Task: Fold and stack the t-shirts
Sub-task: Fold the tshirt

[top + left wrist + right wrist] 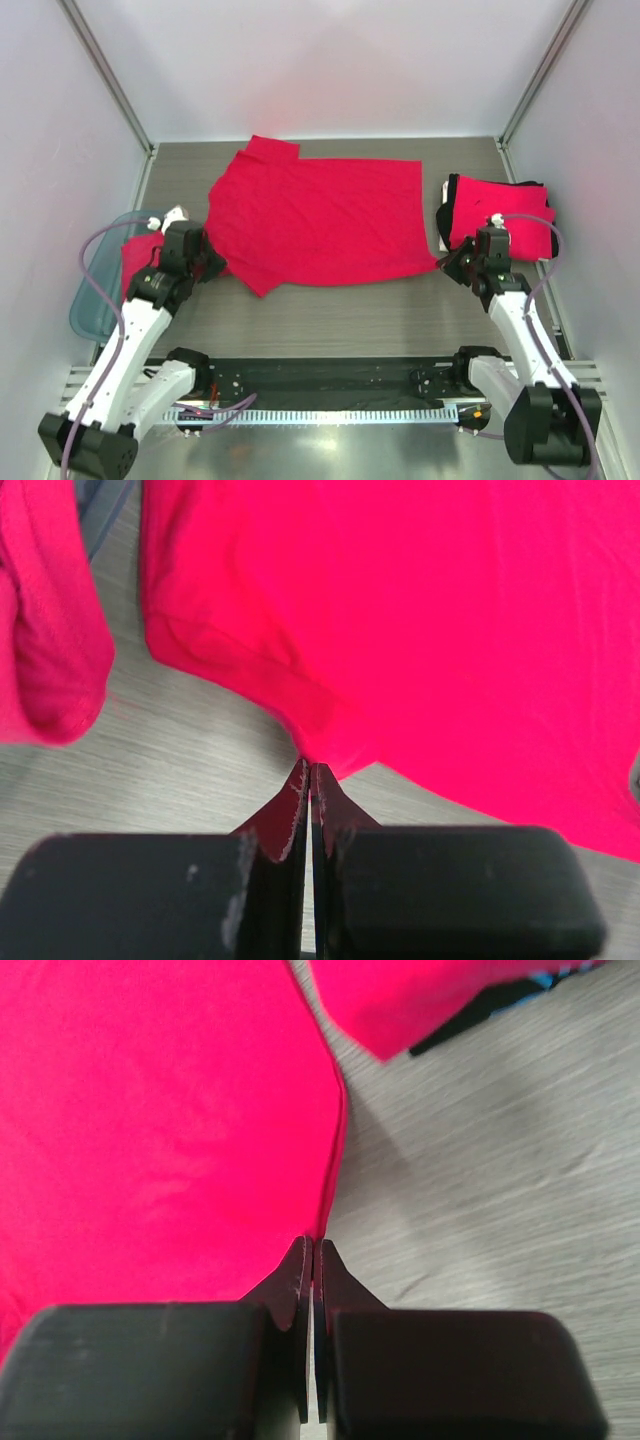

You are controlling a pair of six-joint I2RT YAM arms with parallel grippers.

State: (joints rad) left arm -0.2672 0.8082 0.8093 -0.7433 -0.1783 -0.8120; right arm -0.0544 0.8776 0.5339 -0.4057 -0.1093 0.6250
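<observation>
Counting from the bottom of the top view upward: two arms (130, 340), two grippers, three red shirts, one teal bin. Left gripper (207, 264) is left of middle and right gripper (447, 262) is right of middle, both held up off the grey table (340, 315). Both are clamped fully closed, jaws flat against each other in each wrist view.

Spread shirt (320, 220) lies flat between them, filling the middle of the frame. Its lower left corner runs right up to the left gripper's tips. In the left wrist view the hem meets the tips dead centre, with cloth fanning up and to the right. Same deal on the other side: the lower right corner comes to a point exactly at the right gripper's tips, and cloth fills the left half of that wrist view. Honestly can't tell if either one has cloth nipped between the jaws or is just touching the edge.

Bunched shirt (135, 262) sits at the right side of the bin (92, 300), at the frame's left edge, just beside the left gripper. Folded shirt (500, 215) is at the right, just above the right gripper, resting on a black layer (447, 205) that pokes out round its edges. Farthest up, one sleeve (272, 150) of the spread shirt sticks out toward the upper left.
</observation>
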